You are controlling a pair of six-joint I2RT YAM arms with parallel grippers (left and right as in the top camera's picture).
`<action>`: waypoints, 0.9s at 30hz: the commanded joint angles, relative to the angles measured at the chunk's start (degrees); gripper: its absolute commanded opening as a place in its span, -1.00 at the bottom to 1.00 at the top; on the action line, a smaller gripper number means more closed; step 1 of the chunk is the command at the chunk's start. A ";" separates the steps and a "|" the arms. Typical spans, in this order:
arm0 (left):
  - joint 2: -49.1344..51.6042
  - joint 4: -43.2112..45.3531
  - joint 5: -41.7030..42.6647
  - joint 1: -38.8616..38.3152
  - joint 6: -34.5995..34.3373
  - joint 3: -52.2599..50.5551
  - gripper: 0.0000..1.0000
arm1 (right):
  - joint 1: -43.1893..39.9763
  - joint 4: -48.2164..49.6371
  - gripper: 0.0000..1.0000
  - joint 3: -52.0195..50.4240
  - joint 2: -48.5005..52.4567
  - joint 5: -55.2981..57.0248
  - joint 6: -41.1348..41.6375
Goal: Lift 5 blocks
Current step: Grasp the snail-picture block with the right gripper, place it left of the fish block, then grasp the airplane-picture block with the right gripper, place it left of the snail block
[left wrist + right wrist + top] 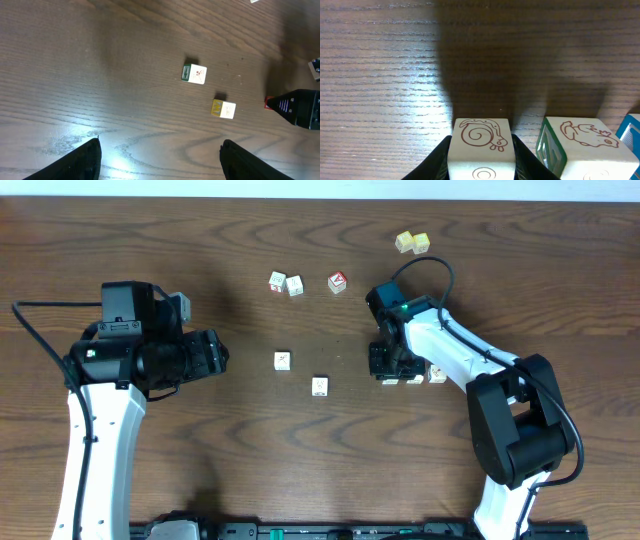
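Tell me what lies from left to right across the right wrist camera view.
snail block, between the right gripper's opening fingers → green-sided block → blue-sided block, cut off by the right edge of the picture

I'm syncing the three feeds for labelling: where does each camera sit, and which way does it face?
Overhead: above the table, looking straight down; both arms, left gripper and right gripper show.
Left wrist: on the left arm, angled down past its open fingers at the green-sided block and yellow-sided block.
Right wrist: low over the table, its fingers opening around the snail block.
Shared: overhead also shows those two left-wrist blocks, mid-table.
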 commanded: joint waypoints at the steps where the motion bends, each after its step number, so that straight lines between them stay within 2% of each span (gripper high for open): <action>1: 0.13 -0.09 -0.57 0.26 0.50 1.18 0.53 | -0.31 -0.22 -0.39 -0.22 0.31 1.16 0.20; 4: 0.13 -0.09 -0.57 0.26 0.50 1.18 0.53 | -0.31 0.13 -0.28 -0.20 0.31 1.16 0.20; 6: 0.13 -0.09 -0.57 0.26 0.50 1.18 0.53 | -0.35 0.22 -0.12 -0.07 0.31 1.16 0.20; 10: 0.13 -0.09 -0.57 0.26 0.50 1.18 0.53 | -0.79 -0.83 -0.02 1.53 0.28 1.11 0.17; 20: 0.13 -0.09 -0.57 0.26 0.52 1.18 0.53 | -0.94 -13.33 0.07 16.17 0.28 -1.75 -2.86; 27: 0.13 -0.09 -0.57 0.26 0.50 1.18 0.53 | 1.57 -11.56 0.10 18.01 0.31 -12.90 -2.64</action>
